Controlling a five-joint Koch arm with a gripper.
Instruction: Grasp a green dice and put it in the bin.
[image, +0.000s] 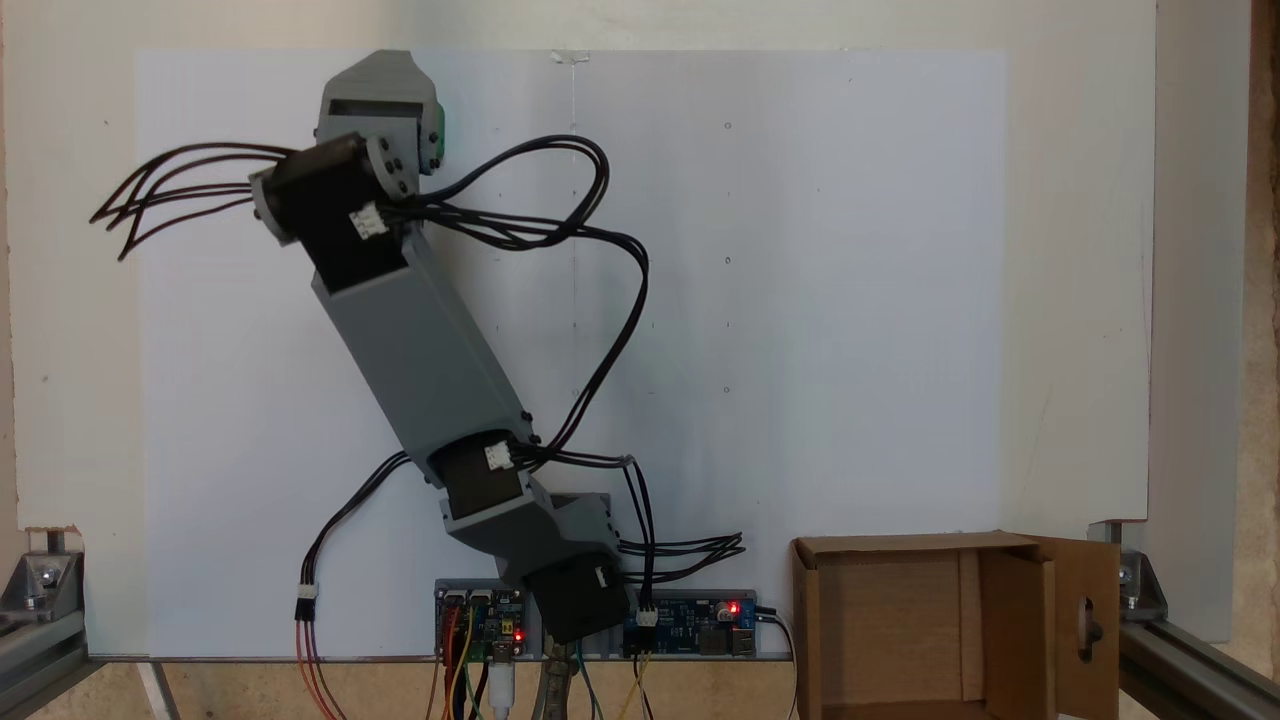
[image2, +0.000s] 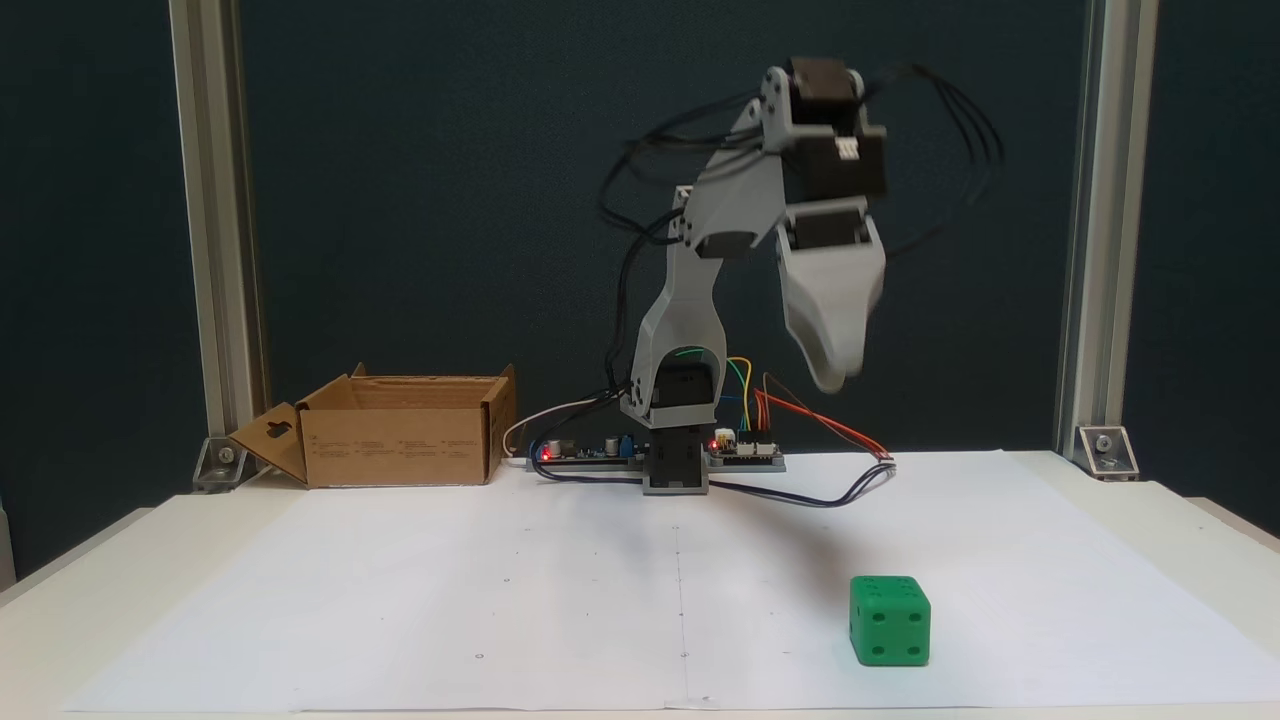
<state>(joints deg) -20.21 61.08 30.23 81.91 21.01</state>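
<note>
Fixed views, both: one grey plastic gripper (image2: 835, 375) raised high above the white paper sheet (image2: 500, 600), well clear of it, pointing down; only one tip visible, so grip state cannot be told; nothing seen held. One small bright green plastic dice (image2: 889, 620) resting on the sheet, near right, well apart from the gripper. One brown corrugated cardboard bin (image2: 400, 440), open-topped, far left beside the circuit boards (image2: 745, 455); slotted flap folded outward.
</note>
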